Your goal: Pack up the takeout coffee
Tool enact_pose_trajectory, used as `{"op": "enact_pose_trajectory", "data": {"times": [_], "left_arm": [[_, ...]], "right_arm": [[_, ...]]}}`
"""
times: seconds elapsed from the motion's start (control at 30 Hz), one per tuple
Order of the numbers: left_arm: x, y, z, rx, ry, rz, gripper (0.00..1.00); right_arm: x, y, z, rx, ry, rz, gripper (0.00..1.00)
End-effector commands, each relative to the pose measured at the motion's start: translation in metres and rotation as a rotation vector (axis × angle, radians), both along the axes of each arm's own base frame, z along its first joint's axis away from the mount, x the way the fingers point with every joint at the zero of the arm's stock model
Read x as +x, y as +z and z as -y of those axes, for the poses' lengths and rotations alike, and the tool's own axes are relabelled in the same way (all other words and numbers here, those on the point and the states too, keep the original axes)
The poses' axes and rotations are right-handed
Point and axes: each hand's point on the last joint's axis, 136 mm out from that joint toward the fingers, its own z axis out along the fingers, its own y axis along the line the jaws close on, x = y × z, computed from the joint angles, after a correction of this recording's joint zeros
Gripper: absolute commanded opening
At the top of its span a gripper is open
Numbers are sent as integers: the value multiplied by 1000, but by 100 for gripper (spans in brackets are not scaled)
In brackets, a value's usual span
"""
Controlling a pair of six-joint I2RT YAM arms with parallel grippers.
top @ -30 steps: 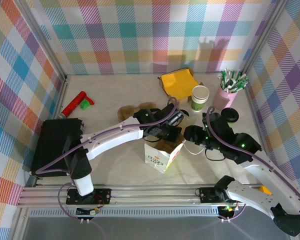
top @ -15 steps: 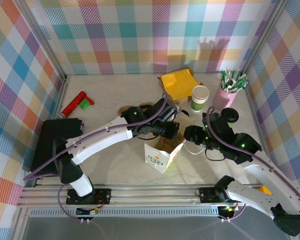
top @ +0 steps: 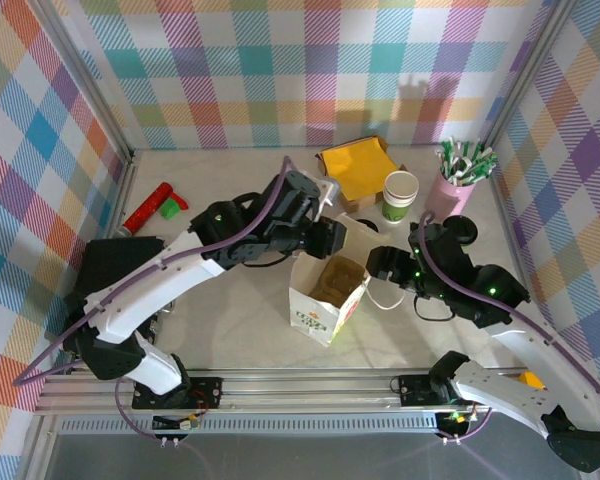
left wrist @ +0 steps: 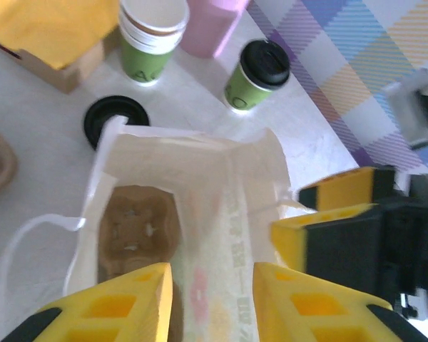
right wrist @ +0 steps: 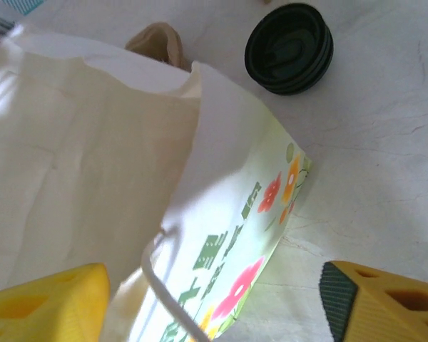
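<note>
With my left claw (left wrist: 210, 279) and right claw (right wrist: 214, 296) both apart at the bag (top: 325, 300), I fear its unheld mouth may sag shut before the coffee cup (top: 401, 196), standing far right on the counter (top: 230, 185), goes in.

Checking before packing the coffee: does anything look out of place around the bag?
A black lid lies loose on the table beside the paper bag, while the green-and-white paper cup behind it stands open, unlidded.

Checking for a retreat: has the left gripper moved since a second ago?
Yes. The left gripper has shifted up-frame, off the paper bag's mouth.
</note>
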Motion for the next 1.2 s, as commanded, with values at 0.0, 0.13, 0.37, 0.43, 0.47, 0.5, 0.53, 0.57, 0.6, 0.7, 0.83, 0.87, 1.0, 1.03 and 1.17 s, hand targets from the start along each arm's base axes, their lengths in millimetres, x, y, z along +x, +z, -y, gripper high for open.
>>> {"op": "enact_pose_trajectory", "data": {"times": [0.0,0.13,0.37,0.43,0.47,0.5,0.53,0.57,0.6,0.7,0.83,0.87,1.0,1.03,1.17], "left_arm": [[9,2,-34,48,73,42,36],[10,-8,-54,64,121,39,36],[5,-31,-78,88,169,10,37],[3,-35,-83,90,176,6,37],[2,-36,-84,89,177,5,37],[2,-37,-86,88,181,5,37],[1,-39,-88,91,183,3,37],[0,-40,-89,92,186,3,37],[-1,-42,-90,96,187,0,37],[-3,-44,-94,100,191,-4,37],[-6,-47,-101,105,201,-2,38],[-6,-46,-103,105,205,2,38],[-8,-44,-112,108,222,21,39],[-8,-42,-113,106,224,26,39],[-9,-37,-122,107,243,49,39]], "right_arm": [[2,26,14,4,-60,60,81],[8,36,13,17,-85,73,82],[29,28,4,0,-174,2,83],[34,25,-1,-8,-172,-15,82],[36,22,-3,-11,-170,-24,81],[38,20,-5,-12,-171,-33,80],[40,15,-6,-13,-172,-45,78],[41,11,-7,-10,-176,-55,76],[43,8,-7,-6,-178,-59,74],[48,-3,-8,11,-183,-83,64],[54,-9,-13,7,-155,-85,50],[55,-9,-14,5,-145,-83,45],[56,-3,-18,5,-99,-42,26],[56,0,-19,6,-84,-29,22],[53,18,-28,26,19,54,11]]}}
